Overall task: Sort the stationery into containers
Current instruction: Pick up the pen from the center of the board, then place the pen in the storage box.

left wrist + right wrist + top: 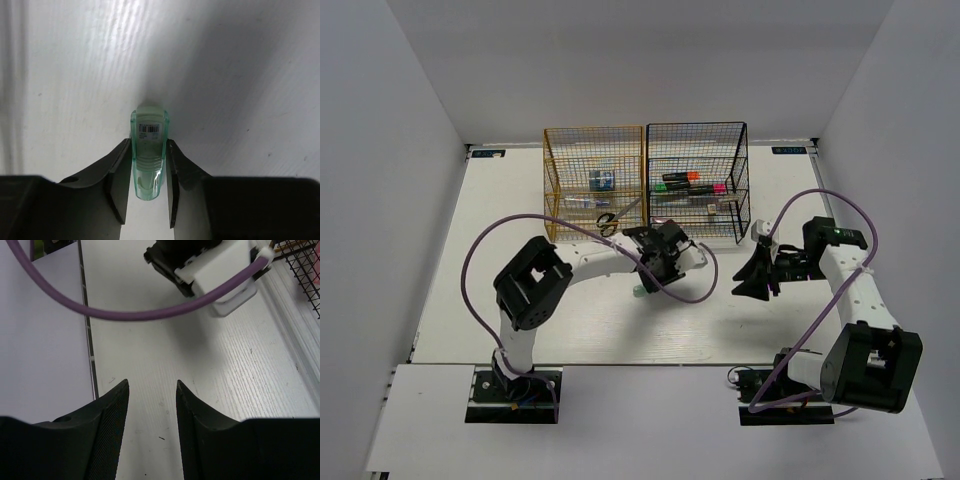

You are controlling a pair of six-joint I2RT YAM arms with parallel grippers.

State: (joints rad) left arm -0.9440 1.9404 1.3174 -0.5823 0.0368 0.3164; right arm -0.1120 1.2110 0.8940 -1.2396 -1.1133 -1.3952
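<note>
L gripper point(149, 150): fingers pressed against both long sides of green capsule point(148, 125), pinching it. Capsule is just off table point(240, 75), barcode label up, rounded end pointing away from wrist cam. Top view: capsule is approx mid-table, just in front of where the two racks meet, nearer near edge than far edge.

R gripper point(152, 390): jaws spread, nothing betw. them, bare table below. Hovers over right half of table, well apart from capsule, tips toward L arm.

Gold rack point(560, 150) + black rack point(730, 140): side by side, touching, at middle of far edge; gold on left.
- Gold: blue tape roll point(603, 180) on mid tier. Scissors point(607, 222) at bottom front, right end; inside or just outside, can't tell.
- Black: highlighters point(685, 182) on mid tier, green/orange/pink caps visible.

Other small items in the racks too small to ID.
</note>
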